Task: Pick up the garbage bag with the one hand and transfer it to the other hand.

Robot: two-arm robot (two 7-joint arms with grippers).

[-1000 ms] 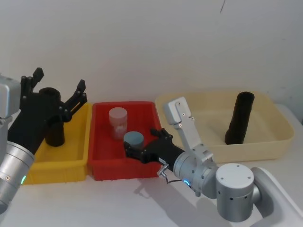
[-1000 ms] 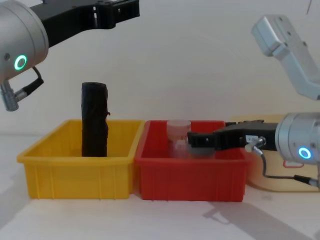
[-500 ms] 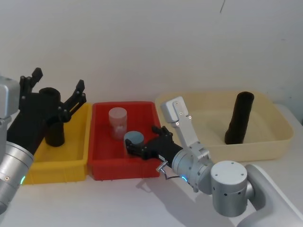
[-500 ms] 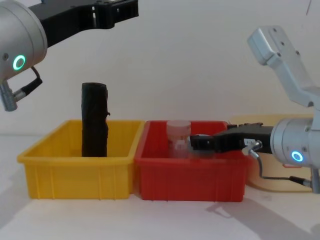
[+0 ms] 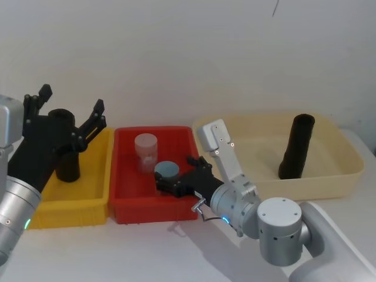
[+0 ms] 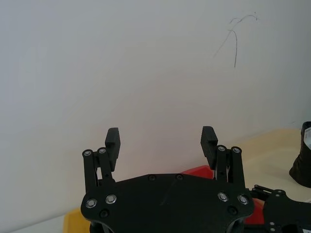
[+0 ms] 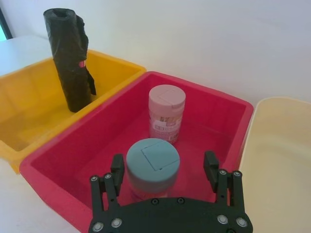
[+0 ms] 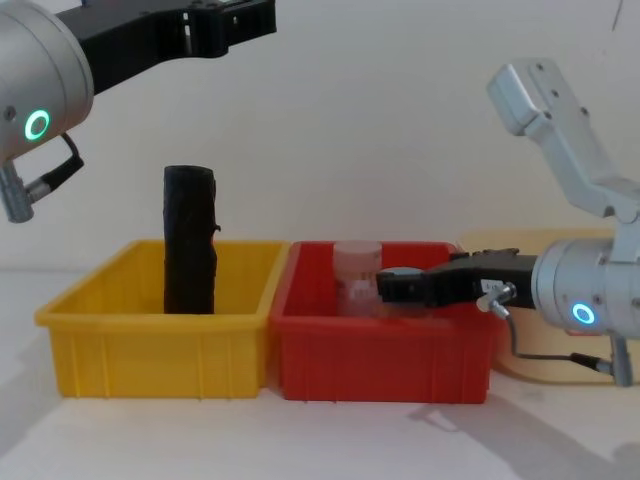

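The garbage bag (image 5: 67, 167) is a tall black crinkly roll standing upright in the yellow bin (image 5: 100, 197); it also shows in the chest view (image 8: 190, 240) and the right wrist view (image 7: 68, 58). My left gripper (image 5: 71, 107), on the silver arm with the green ring, hangs open well above the roll's top (image 8: 235, 22) and clear of it. Its two fingers stand wide apart with nothing between them (image 6: 160, 138). My right gripper (image 5: 176, 177) is open low over the red bin (image 5: 124, 176), with a blue-lidded jar (image 7: 153, 162) between its fingers.
A pink jar (image 5: 146, 151) stands behind the blue-lidded one in the red bin. A second black roll (image 5: 298, 147) leans in the beige tub (image 5: 329, 182) on the right. The three containers sit side by side, close to a white wall.
The right arm has shifted a little to the left, carrying its open gripper farther over the red bin. The left gripper and the rolls have hardly moved.
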